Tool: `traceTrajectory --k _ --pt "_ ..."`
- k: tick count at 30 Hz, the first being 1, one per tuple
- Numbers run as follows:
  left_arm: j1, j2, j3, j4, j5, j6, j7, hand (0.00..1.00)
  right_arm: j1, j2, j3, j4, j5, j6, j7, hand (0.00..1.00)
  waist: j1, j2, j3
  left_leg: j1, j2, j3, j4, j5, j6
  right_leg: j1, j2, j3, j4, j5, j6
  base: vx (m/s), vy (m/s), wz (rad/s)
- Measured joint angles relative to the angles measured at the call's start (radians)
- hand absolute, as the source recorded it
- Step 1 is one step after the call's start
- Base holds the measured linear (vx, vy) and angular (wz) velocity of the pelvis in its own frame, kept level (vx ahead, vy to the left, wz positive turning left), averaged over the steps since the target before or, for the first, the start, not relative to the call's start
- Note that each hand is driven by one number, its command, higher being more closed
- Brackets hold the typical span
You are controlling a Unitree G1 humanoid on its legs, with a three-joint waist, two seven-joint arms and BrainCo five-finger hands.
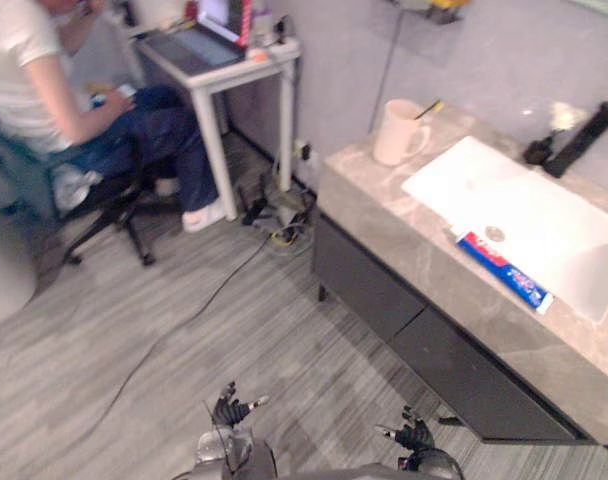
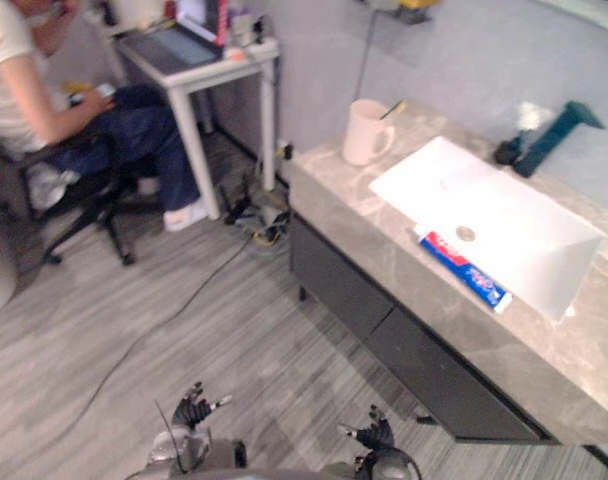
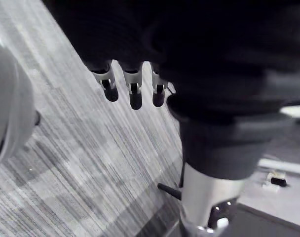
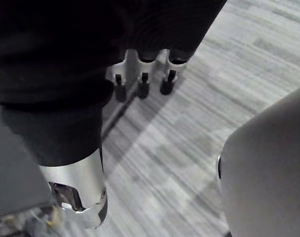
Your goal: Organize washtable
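Observation:
A grey marble washtable (image 1: 404,235) runs along the right side, with a white sink (image 1: 554,215) set in it. A cream mug (image 1: 399,132) with a toothbrush in it stands at the counter's far left corner. A blue, red and white toothpaste tube (image 1: 504,272) lies across the sink's front rim. A black faucet (image 1: 579,140) stands behind the sink. My left hand (image 1: 229,410) and right hand (image 1: 414,435) hang low over the floor, well short of the counter. Both are open and hold nothing, with relaxed fingers (image 3: 132,91) (image 4: 142,84).
A person (image 1: 54,90) sits on an office chair at a white desk (image 1: 219,65) with a laptop, at the far left. A tangle of cables and a power strip (image 1: 279,215) lies on the floor between desk and washtable. Dark drawers (image 1: 384,300) front the cabinet.

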Motion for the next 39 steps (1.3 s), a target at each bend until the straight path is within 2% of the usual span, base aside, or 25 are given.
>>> traceTrajectory --k 2,3,4,5,6,7,8,10,11,12,13,14,16,17,19,20,22,23,24,26,28,30,33,37,39 --pt "-0.019 0.002 0.000 0.023 0.000 -0.001 0.000 0.00 -0.010 0.005 0.010 -0.009 0.000 -0.009 0.000 0.00 -0.001 0.008 -0.002 0.094 0.006 0.095 -0.069 -0.009 0.010 -0.112 -0.034 -0.208 0.053 -0.038 -0.035 0.23 0.226 -1.13" --pt "-0.043 0.002 -0.001 0.029 0.000 -0.002 0.000 0.00 -0.019 0.010 0.009 -0.015 0.000 -0.010 0.000 0.00 -0.004 0.013 0.000 0.128 0.009 0.137 -0.110 -0.035 -0.001 -0.180 -0.058 -0.356 0.046 -0.050 -0.055 0.30 0.255 -1.09" --pt "-0.054 0.005 -0.001 0.038 0.000 -0.002 0.000 0.00 -0.026 0.012 0.010 -0.014 0.000 -0.012 -0.001 0.00 -0.002 0.010 0.002 0.152 0.006 0.175 -0.145 -0.052 -0.021 -0.224 -0.077 -0.455 0.022 -0.053 -0.065 0.25 0.196 -0.96" --pt "-0.061 0.008 -0.002 0.052 0.001 -0.001 0.000 0.00 -0.041 0.011 0.010 0.006 -0.001 -0.011 0.000 0.00 0.002 0.003 0.004 0.169 -0.007 0.208 -0.169 -0.051 -0.022 -0.252 -0.089 -0.543 -0.036 -0.048 -0.073 0.26 0.165 -0.89" --pt "-0.060 0.010 -0.012 0.068 0.001 0.000 -0.002 0.00 -0.054 0.005 0.008 0.023 -0.003 -0.006 -0.002 0.00 -0.004 0.004 0.004 0.188 -0.023 0.228 -0.182 -0.051 -0.022 -0.254 -0.077 -0.627 -0.153 -0.009 -0.135 0.22 0.110 -0.72" --pt "-0.061 0.009 -0.016 0.079 0.001 0.001 -0.004 0.00 -0.052 0.002 0.008 0.024 -0.004 -0.007 -0.002 0.00 -0.006 0.002 0.003 0.192 -0.034 0.226 -0.186 -0.051 -0.023 -0.247 -0.060 -0.625 -0.224 0.021 -0.169 0.32 0.093 -0.39" --pt "-0.057 0.003 -0.016 0.095 0.011 0.009 -0.007 0.00 -0.042 -0.006 0.004 0.022 -0.007 -0.009 -0.002 0.00 -0.018 -0.008 0.004 0.218 -0.062 0.213 -0.188 -0.051 -0.024 -0.222 -0.050 -0.590 -0.322 0.082 -0.238 0.30 0.037 -0.10" --pt "-0.059 -0.021 -0.015 0.106 0.017 0.018 -0.009 0.00 -0.055 -0.038 -0.025 0.025 -0.009 -0.007 -0.004 0.00 -0.030 0.055 0.016 0.237 -0.031 0.185 -0.158 -0.046 -0.055 -0.176 -0.030 -0.607 -0.345 0.075 -0.229 0.41 0.021 0.05" --pt "-0.059 -0.040 -0.013 0.104 0.032 0.018 -0.008 0.00 -0.052 -0.045 -0.041 0.036 -0.008 -0.005 -0.003 0.00 -0.030 0.071 0.023 0.215 -0.009 0.175 -0.054 -0.038 -0.069 -0.139 -0.023 -0.607 -0.366 0.065 -0.230 0.49 -0.025 0.05" --pt "-0.058 -0.040 -0.004 0.104 0.032 0.019 -0.008 0.00 -0.051 -0.048 -0.043 0.041 -0.008 -0.003 -0.004 0.00 -0.031 0.074 0.025 0.193 0.008 0.169 0.030 -0.030 -0.077 -0.114 -0.018 -0.605 -0.380 0.058 -0.225 0.39 -0.063 -0.08" --pt "-0.058 -0.040 0.002 0.102 0.033 0.020 -0.008 0.00 -0.043 -0.051 -0.038 0.043 -0.007 0.000 -0.004 0.00 -0.030 0.074 0.028 0.125 0.063 0.144 0.249 0.019 -0.077 -0.056 -0.003 -0.594 -0.418 0.048 -0.223 0.41 -0.050 -0.28" --pt "-0.052 -0.035 0.002 0.090 0.034 0.020 -0.008 0.00 -0.039 -0.049 -0.031 0.043 -0.002 0.001 -0.004 0.00 -0.023 0.061 0.038 0.055 0.117 0.111 0.442 0.023 -0.072 0.003 0.016 -0.567 -0.454 0.044 -0.227 0.30 -0.016 -0.45" --pt "-0.048 -0.036 0.002 0.065 0.034 0.019 -0.008 0.00 -0.041 -0.040 -0.028 0.044 0.001 0.000 -0.006 0.00 -0.015 0.056 0.040 -0.018 0.148 0.072 0.563 0.014 -0.059 0.060 0.030 -0.525 -0.488 0.040 -0.229 0.28 0.020 -0.76" --pt "-0.048 -0.038 0.001 0.057 0.033 0.019 -0.008 0.00 -0.040 -0.034 -0.029 0.044 0.001 0.000 -0.006 0.00 0.001 0.048 0.043 -0.066 0.154 0.063 0.568 0.013 -0.059 0.091 0.030 -0.487 -0.505 0.040 -0.228 0.31 0.078 -1.25" --pt "-0.049 -0.046 0.002 0.036 0.031 0.015 -0.008 0.00 -0.044 -0.027 -0.032 0.046 0.002 0.004 -0.006 0.00 0.007 0.044 0.047 -0.131 0.146 0.019 0.460 0.009 -0.051 0.126 0.029 -0.410 -0.521 0.042 -0.225 0.26 0.134 -1.24" --pt "-0.051 -0.047 0.002 0.034 0.030 0.014 -0.007 0.00 -0.046 -0.023 -0.036 0.046 0.002 0.006 -0.009 0.00 0.013 0.043 0.046 -0.146 0.124 -0.026 0.343 0.009 -0.052 0.132 0.029 -0.361 -0.523 0.043 -0.223 0.17 0.171 -0.99" --pt "-0.054 -0.050 0.001 0.033 0.030 0.013 -0.007 0.00 -0.040 -0.019 -0.049 0.046 0.002 0.006 -0.009 0.00 0.023 0.045 0.044 -0.144 0.079 -0.130 0.147 0.022 -0.065 0.131 0.026 -0.309 -0.531 0.032 -0.172 0.16 0.250 -1.17" --pt "-0.052 -0.056 -0.008 0.042 0.029 0.013 -0.008 0.00 -0.038 -0.027 -0.058 0.044 0.001 0.006 -0.009 0.00 0.025 0.067 0.032 -0.144 0.066 -0.206 0.031 0.069 -0.107 0.125 0.036 -0.274 -0.521 0.018 -0.139 0.20 0.319 -1.02" --pt "-0.052 -0.044 -0.005 0.051 0.029 0.014 -0.006 0.00 -0.032 -0.020 -0.062 0.051 0.001 0.011 -0.009 0.00 0.015 0.033 0.018 -0.122 0.037 -0.185 0.013 0.058 -0.097 0.126 0.006 -0.251 -0.517 0.012 -0.121 0.20 0.271 -0.61" --pt "-0.050 -0.029 -0.006 0.053 0.030 0.014 -0.007 0.00 -0.001 0.003 -0.070 0.053 0.003 0.012 -0.009 0.00 0.004 -0.001 -0.003 -0.103 0.001 -0.150 -0.020 0.054 -0.083 0.133 -0.045 -0.244 -0.534 0.012 -0.094 0.22 0.266 -0.19" --pt "-0.049 -0.020 -0.007 0.069 0.031 0.015 -0.007 0.00 0.008 0.017 -0.077 0.055 0.002 0.012 -0.007 0.00 0.003 -0.023 -0.019 -0.073 -0.026 -0.123 -0.046 0.056 -0.074 0.142 -0.072 -0.234 -0.543 0.032 -0.062 0.21 0.245 -0.28" --pt "-0.048 -0.016 -0.007 0.086 0.031 0.017 -0.007 0.00 0.007 0.019 -0.084 0.069 0.003 0.011 -0.007 0.00 0.002 -0.019 -0.027 -0.037 -0.052 -0.096 -0.083 0.062 -0.062 0.164 -0.093 -0.220 -0.572 0.050 -0.041 0.14 0.181 -0.24" --pt "-0.038 -0.014 -0.010 0.107 0.032 0.019 -0.007 0.00 0.000 0.003 -0.114 0.097 0.011 0.010 -0.006 0.00 0.001 0.004 -0.045 0.001 -0.064 -0.080 -0.148 0.081 -0.034 0.179 -0.098 -0.197 -0.616 0.110 -0.043 0.08 0.164 -0.12" --pt "-0.026 -0.001 -0.019 0.113 0.033 0.018 -0.007 0.00 -0.012 -0.009 -0.128 0.135 0.045 0.008 -0.006 0.00 0.001 0.015 -0.053 0.041 -0.072 -0.075 -0.199 0.097 -0.030 0.196 -0.099 -0.194 -0.637 0.123 -0.049 0.00 0.053 -0.06" --pt "-0.026 0.013 -0.044 0.128 0.035 0.016 -0.007 0.00 -0.017 -0.015 -0.130 0.161 0.056 0.002 -0.005 0.00 0.000 0.018 -0.054 0.065 -0.077 -0.078 -0.248 0.128 -0.032 0.202 -0.097 -0.194 -0.647 0.131 -0.049 -0.02 -0.008 0.01"
